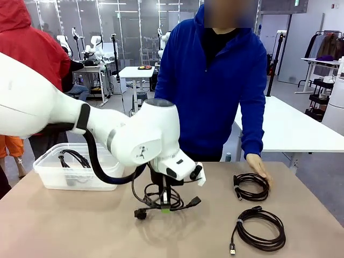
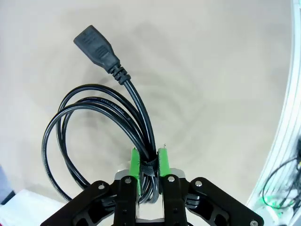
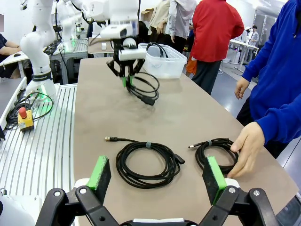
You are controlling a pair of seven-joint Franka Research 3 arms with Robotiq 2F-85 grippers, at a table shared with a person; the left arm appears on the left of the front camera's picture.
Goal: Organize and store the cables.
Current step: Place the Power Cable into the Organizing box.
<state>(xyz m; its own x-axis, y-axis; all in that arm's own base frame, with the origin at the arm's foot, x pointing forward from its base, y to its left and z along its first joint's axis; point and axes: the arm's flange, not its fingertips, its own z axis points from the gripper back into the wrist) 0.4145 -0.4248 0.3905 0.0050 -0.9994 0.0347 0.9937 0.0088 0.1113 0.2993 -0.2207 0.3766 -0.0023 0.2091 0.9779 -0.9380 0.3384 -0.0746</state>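
My left gripper is shut on the strapped part of a black power cable. Its coil hangs low over the middle of the table and its chunky plug points away from the fingers. Two more coiled cables lie at the right: one under the person's hand, the other nearer me, with a small USB end. My right gripper stands open off to the side of these two coils. Another cable lies in the clear bin.
The clear plastic bin stands at the table's left side, close to my left arm. The person in a blue hoodie stands at the far edge. An emergency stop box sits on the ribbed rail beside the table.
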